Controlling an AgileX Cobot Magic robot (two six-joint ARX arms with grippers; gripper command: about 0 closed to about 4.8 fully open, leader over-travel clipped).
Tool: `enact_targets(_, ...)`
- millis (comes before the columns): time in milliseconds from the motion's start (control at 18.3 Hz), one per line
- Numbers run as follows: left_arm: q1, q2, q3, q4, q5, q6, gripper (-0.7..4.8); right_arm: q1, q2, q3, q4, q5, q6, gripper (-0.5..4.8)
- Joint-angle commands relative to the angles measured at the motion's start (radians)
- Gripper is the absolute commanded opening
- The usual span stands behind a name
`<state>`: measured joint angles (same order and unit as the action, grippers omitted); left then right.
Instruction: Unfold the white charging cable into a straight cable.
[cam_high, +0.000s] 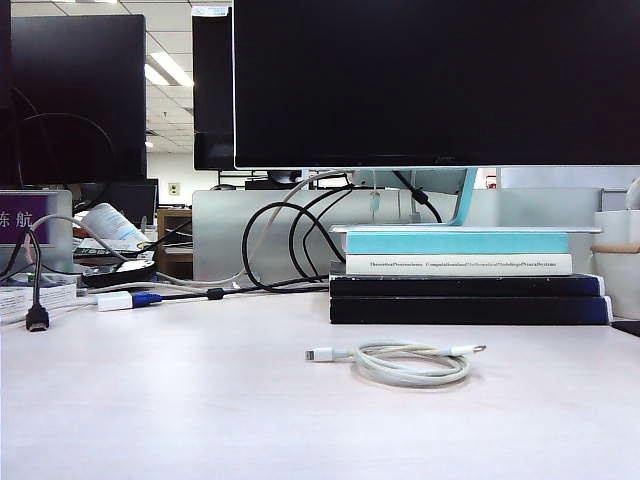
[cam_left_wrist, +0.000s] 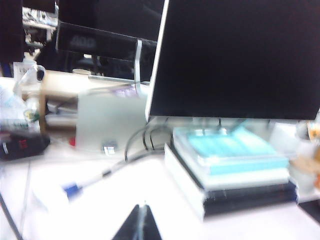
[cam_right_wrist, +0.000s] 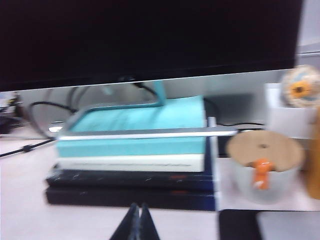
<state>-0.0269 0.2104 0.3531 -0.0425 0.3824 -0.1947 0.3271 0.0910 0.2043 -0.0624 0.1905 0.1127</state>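
You're at the approach: both the left gripper and right gripper are clenched empty (neither appears in the exterior view), and the thin glossy white charging cable lies coiled mid-desk before the book stack; next, open and grasp its ends.

Exterior view gives you a low, level look across the table; both wrist views face the book stack and monitor ahead of each hand.

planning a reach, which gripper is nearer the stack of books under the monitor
Right, probably. The right gripper, shut, faces the stack of books head-on, and it looms large. The left gripper, shut, has the stack off to one side, looking smaller.
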Motion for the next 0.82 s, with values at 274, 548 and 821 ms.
enact_targets(274,-0.03,0.579,0.347,0.021,0.32,0.166,-0.05,0.003,0.394,0.384,-0.137,-0.037,-0.002,-0.06)
enact_targets(548,-0.233,0.891,0.548,-0.197,0.297,0.442,-0.01,0.001,0.698,0.612,-0.291,-0.268,-0.009,-0.06)
enact_targets(821,-0.4,1.046,0.62,-0.338,0.048,0.658,1.34,-0.007,0.939,0.708,-0.52,-0.436,-0.121,-0.06)
